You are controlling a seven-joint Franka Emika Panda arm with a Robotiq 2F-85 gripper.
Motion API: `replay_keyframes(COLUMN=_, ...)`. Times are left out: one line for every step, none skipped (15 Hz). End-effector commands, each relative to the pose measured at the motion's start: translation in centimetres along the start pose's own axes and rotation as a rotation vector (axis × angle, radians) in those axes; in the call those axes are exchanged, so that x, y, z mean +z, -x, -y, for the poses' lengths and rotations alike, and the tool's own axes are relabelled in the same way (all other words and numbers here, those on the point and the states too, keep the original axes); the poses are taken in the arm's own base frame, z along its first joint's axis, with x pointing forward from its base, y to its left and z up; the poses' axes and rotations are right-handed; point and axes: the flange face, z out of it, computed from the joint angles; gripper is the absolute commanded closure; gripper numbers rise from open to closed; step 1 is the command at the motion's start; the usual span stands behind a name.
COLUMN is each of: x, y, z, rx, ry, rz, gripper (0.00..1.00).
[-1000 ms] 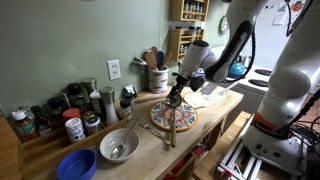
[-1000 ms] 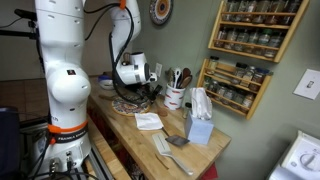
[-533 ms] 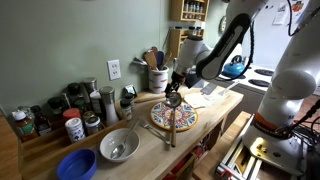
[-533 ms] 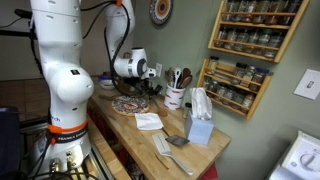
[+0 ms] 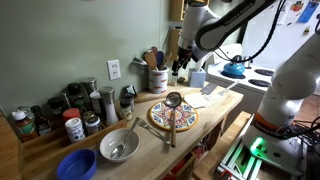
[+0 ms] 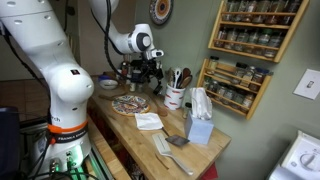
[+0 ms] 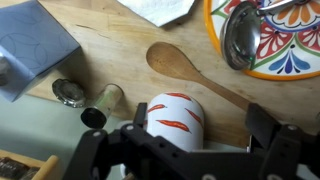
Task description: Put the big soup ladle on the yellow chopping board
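Observation:
The big soup ladle (image 5: pixel 172 108) lies on the yellow chopping board (image 5: pixel 186 122), with its dark bowl on the patterned face and its tan handle reaching over the rim toward the counter's front edge. In the wrist view the ladle bowl (image 7: pixel 243 35) rests on the board (image 7: pixel 290 62) at the top right. My gripper (image 5: pixel 183 62) hangs open and empty, well above and behind the board; it also shows in an exterior view (image 6: pixel 147 70) and in the wrist view (image 7: pixel 200 140). The board shows below it in an exterior view (image 6: pixel 130 103).
A white mug with red chillies (image 7: pixel 172 118) and a wooden spoon (image 7: pixel 185 68) lie under the gripper. A utensil crock (image 5: pixel 158 78), spice jars (image 5: pixel 72 125), a white bowl with a small spoon (image 5: pixel 118 146), a blue bowl (image 5: pixel 76 165) and a tissue box (image 6: pixel 198 118) stand on the counter.
The gripper has let go of the ladle, risen off the board and moved back toward the wall. The ladle stays lying on the board.

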Motion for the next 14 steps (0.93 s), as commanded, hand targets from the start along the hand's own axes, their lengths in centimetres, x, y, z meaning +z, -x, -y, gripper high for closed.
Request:
replay_keyframes(x=-3.2, y=-0.6, z=-1.0, rx=-0.086, ry=-0.089, rz=0.053, gripper=0.0)
replay_keyframes(x=-3.9, y=-0.8, z=-1.2, rx=-0.121, ry=-0.142, rz=0.071, gripper=0.0)
replay_keyframes(x=-4.4, y=-0.9, z=-1.5, rx=-0.148, ry=-0.194, rz=0.083, gripper=0.0)
replay_keyframes(x=-4.8, y=-1.0, z=-1.9, rx=-0.172, ry=-0.242, rz=0.094, gripper=0.0)
replay_keyframes(x=-5.1, y=-0.9, z=-2.2, rx=-0.192, ry=-0.285, rz=0.129, gripper=0.0)
replay_keyframes(x=-5.4, y=-0.6, z=-2.4, rx=-0.207, ry=-0.316, rz=0.169, gripper=0.0)
replay_keyframes(x=-5.7, y=-0.3, z=-2.7, rx=-0.214, ry=-0.323, rz=0.198, gripper=0.0)
replay_keyframes(x=-6.2, y=-0.1, z=-2.8, rx=-0.245, ry=-0.34, rz=0.207, gripper=0.0)
replay_keyframes(x=-6.6, y=0.3, z=-2.8, rx=-0.284, ry=-0.36, rz=0.214, gripper=0.0)
replay_keyframes(x=-7.1, y=0.7, z=-2.7, rx=-0.305, ry=-0.376, rz=0.219, gripper=0.0)
replay_keyframes(x=-7.5, y=1.2, z=-2.5, rx=-0.287, ry=-0.355, rz=0.254, gripper=0.0)
replay_keyframes(x=-6.4, y=0.0, z=-2.9, rx=-0.272, ry=-0.334, rz=0.23, gripper=0.0)
replay_keyframes(x=-6.8, y=0.3, z=-2.8, rx=-0.278, ry=-0.336, rz=0.243, gripper=0.0)
replay_keyframes(x=-7.1, y=0.5, z=-2.7, rx=-0.281, ry=-0.336, rz=0.245, gripper=0.0)
